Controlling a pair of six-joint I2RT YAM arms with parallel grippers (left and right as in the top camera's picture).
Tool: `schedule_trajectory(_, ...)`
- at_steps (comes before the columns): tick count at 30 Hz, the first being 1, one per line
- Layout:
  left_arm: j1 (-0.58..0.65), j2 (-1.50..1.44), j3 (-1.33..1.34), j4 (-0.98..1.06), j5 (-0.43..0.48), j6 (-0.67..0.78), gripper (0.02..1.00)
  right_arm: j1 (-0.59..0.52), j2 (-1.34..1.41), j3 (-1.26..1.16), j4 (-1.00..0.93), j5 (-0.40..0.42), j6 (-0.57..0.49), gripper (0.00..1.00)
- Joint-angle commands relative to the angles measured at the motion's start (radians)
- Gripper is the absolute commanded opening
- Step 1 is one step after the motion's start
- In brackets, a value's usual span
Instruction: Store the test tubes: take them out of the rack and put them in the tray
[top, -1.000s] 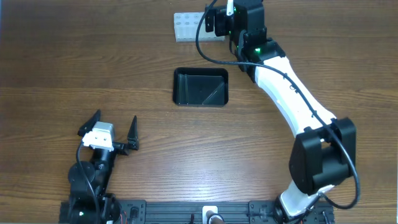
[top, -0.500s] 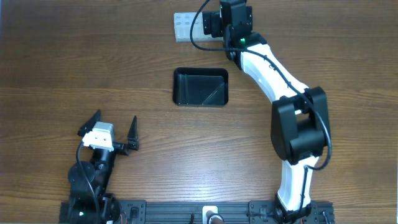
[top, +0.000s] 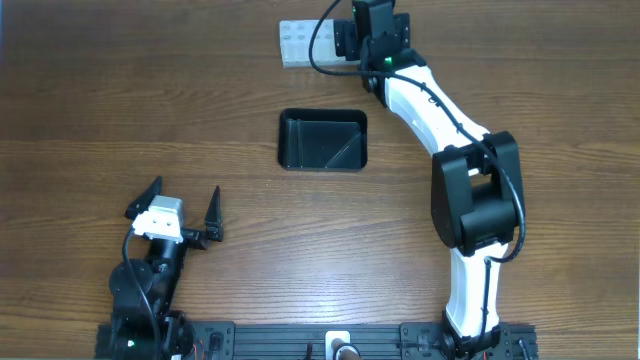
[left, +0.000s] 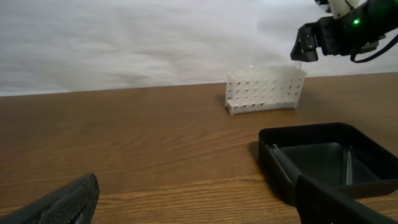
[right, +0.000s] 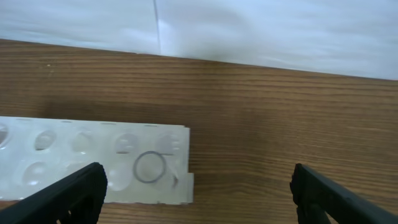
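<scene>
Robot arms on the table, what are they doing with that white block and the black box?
It is a tidying job. The right gripper hangs open over the end of the white rack, right above a tube standing in one of its holes. The black tray in the middle of the table already has a couple of clear tubes lying in it. The left gripper sits open near its base, holding nothing.

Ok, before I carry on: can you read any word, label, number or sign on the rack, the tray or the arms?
None can be read.
The white test tube rack, the black tray and the wooden table carry no visible print.
The green light on the right arm is a plain lamp, with no lettering.
</scene>
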Motion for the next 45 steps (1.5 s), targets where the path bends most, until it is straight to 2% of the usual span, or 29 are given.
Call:
schedule_trajectory(1, 0.005, -0.009, -0.005, -0.001, 0.014, -0.011, 1.000, -0.007, 0.031, 0.032, 0.005, 0.021, -0.008, 0.919)
schedule_trajectory(7, 0.005, -0.009, -0.005, -0.001, 0.014, -0.011, 1.000, -0.007, 0.037, 0.032, 0.011, 0.021, -0.008, 0.838)
schedule_trajectory(23, 0.005, -0.009, -0.005, -0.001, 0.014, -0.011, 1.000, 0.003, 0.037, 0.032, 0.015, 0.021, -0.008, 0.437)
schedule_trajectory(45, 0.005, -0.009, -0.005, -0.001, 0.014, -0.011, 1.000, 0.011, 0.075, 0.032, 0.105, -0.021, 0.007, 0.448)
